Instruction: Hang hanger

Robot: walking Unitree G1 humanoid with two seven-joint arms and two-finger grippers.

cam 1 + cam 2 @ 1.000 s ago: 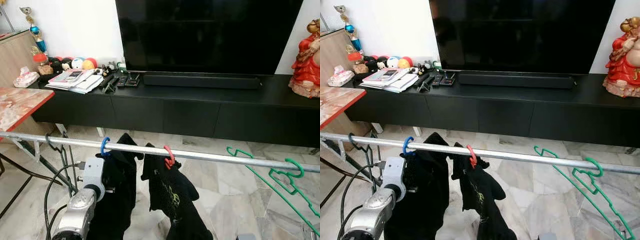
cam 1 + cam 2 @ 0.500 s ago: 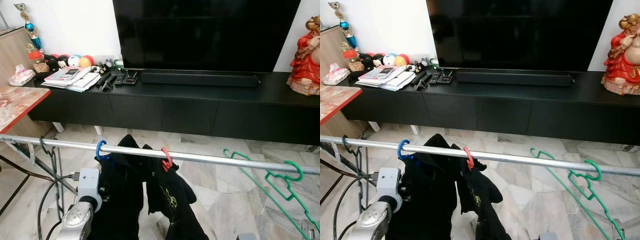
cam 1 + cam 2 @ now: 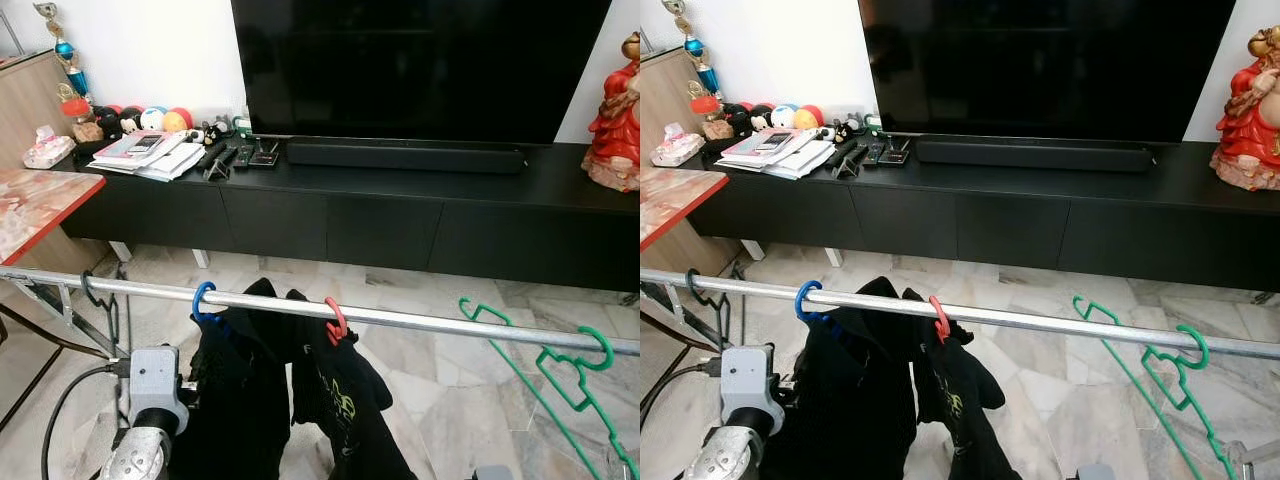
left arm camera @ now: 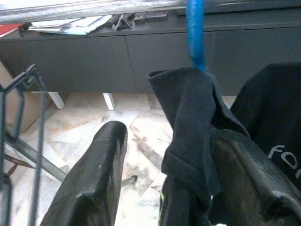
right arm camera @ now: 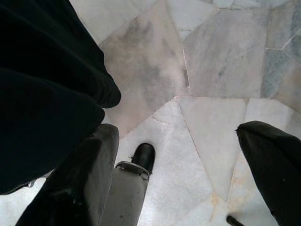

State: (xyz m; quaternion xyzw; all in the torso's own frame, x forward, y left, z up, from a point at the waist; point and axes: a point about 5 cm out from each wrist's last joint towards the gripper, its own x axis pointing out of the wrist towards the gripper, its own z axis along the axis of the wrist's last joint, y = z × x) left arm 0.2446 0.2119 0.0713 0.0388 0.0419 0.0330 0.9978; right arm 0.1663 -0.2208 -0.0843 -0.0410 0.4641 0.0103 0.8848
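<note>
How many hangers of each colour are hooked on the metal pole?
Blue plastic hanger carrying a black garment: 1
Red plastic hanger carrying a black printed garment: 1
Green plastic hanger, bare: 1
Black hook-shaped hanger near the pole's left end: 1
Total on the silver metal pole: 4

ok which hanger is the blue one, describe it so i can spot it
Find the silver metal rail running across in front of the black tv cabinet. Toward the robot's left a blue hanger hook loops over it, carrying a black garment. Its neighbour's hook is red, and the green hanger hangs bare.
</note>
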